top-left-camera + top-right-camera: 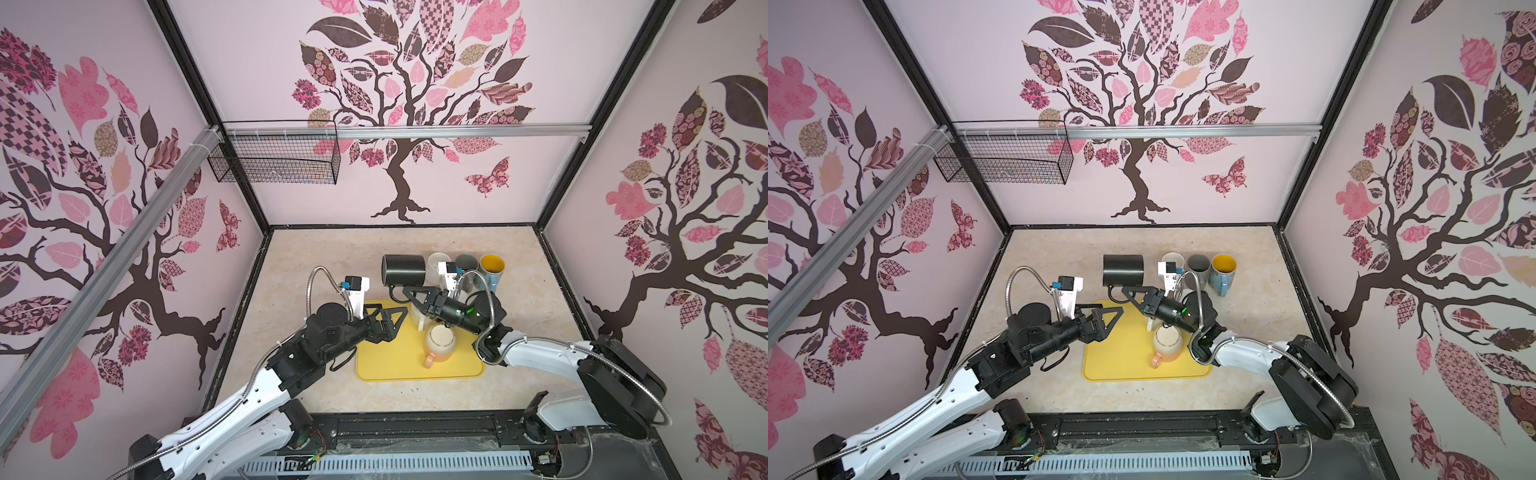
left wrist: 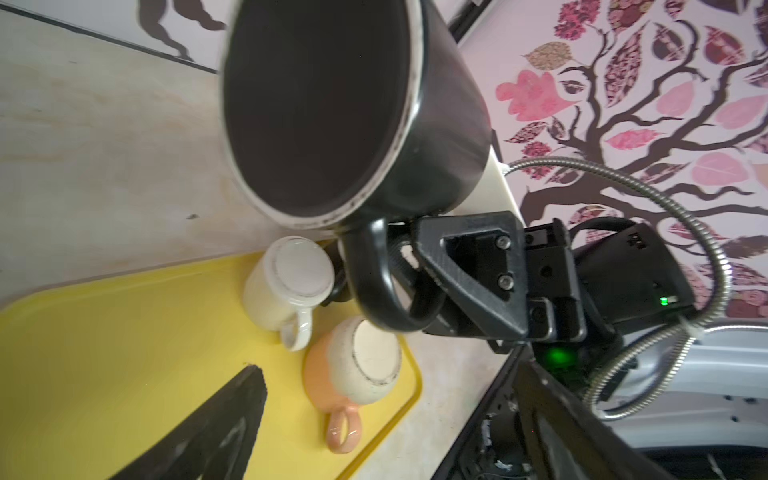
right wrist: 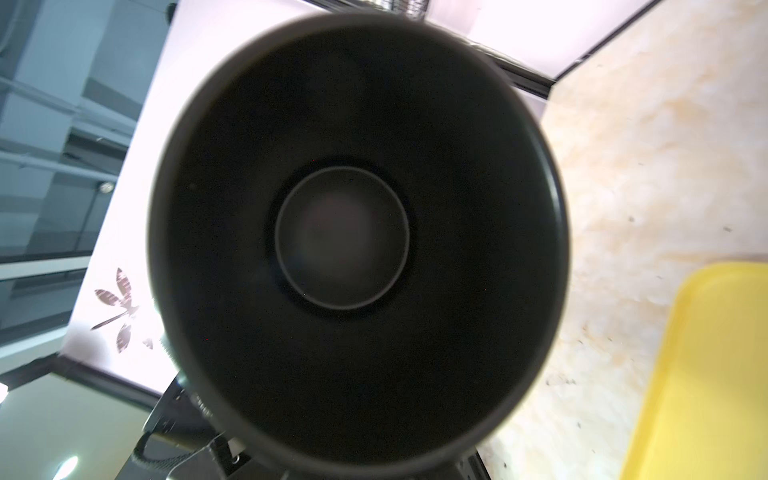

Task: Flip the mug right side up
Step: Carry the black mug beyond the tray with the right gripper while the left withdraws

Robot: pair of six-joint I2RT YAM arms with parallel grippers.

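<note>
While the right gripper [image 1: 406, 292] clamps the handle [image 2: 374, 286] of the glossy black mug [image 1: 404, 270], held sideways at centre frame, the left gripper [image 1: 388, 318] gapes wide over the yellow plastic tray [image 1: 390, 361].

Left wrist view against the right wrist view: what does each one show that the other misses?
Only the left wrist view: the right gripper clamped on the handle of the black mug, plus a cream mug and a peach mug upside down on the yellow tray. Only the right wrist view: that mug end-on, filling the frame. Both: the black mug, the tray and the pale tabletop.
</note>
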